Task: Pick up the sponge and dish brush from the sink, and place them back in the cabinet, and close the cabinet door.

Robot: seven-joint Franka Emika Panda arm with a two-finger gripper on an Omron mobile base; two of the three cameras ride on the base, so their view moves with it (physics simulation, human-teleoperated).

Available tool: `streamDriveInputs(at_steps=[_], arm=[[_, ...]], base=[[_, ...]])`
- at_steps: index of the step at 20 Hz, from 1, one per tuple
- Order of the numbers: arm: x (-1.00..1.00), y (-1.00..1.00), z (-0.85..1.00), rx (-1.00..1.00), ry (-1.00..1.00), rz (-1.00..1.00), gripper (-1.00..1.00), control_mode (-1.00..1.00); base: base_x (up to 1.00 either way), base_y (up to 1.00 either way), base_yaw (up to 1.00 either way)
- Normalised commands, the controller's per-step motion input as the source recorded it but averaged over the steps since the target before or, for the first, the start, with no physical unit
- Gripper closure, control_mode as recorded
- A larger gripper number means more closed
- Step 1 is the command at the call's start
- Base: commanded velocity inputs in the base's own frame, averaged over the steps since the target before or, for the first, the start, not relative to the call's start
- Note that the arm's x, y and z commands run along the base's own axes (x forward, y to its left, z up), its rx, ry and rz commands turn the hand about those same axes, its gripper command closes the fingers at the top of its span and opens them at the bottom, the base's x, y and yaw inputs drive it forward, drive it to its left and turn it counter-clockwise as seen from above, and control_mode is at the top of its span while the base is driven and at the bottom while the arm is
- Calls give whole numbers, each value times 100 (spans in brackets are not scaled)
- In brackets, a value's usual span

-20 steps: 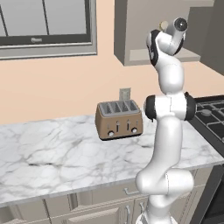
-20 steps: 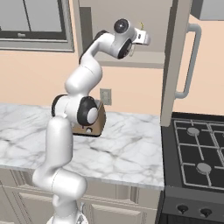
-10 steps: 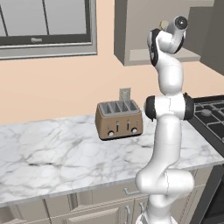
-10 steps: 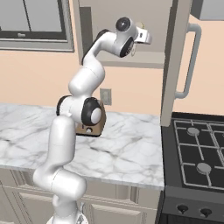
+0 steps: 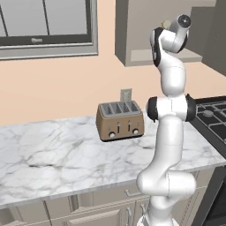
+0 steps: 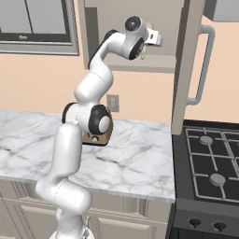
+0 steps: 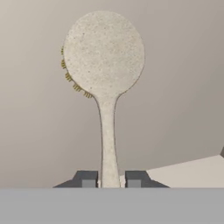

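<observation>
The dish brush (image 7: pixel 103 52) has a round cream head and a pale handle, and my gripper (image 7: pixel 110 179) is shut on the handle's lower end. The brush points into the grey-taupe cabinet (image 7: pixel 183 87), just above its shelf floor. In the right base view my gripper (image 6: pixel 157 42) is raised at the cabinet (image 6: pixel 135 63) opening. The cabinet door (image 6: pixel 186 70) stands open to the right of it, with its silver bar handle (image 6: pixel 204 65). A bit of the brush (image 5: pixel 166 23) shows beside the hand in the left base view. The sponge and the sink are out of view.
A brown toaster (image 5: pixel 120 120) stands on the white marble counter (image 5: pixel 53 154) below the cabinet. A black stove (image 6: pixel 210 163) lies to the right. A window (image 5: pixel 44 26) is on the wall at the left. Beige base units run under the counter.
The arm has shifted only slightly at the cabinet opening. The brush stays in the shut gripper.
</observation>
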Motion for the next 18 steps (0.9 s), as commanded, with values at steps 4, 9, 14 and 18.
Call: streamDriveInputs(at_steps=[4, 9, 14, 18], arm=[[0, 0, 0, 0, 0, 0, -100, -100], [0, 0, 0, 0, 0, 0, -100, -100], [0, 0, 0, 0, 0, 0, -100, -100], [-1, 0, 0, 0, 0, 0, -100, -100]], base=[[0, 0, 0], [0, 0, 0], [0, 0, 0], [0, 0, 0]])
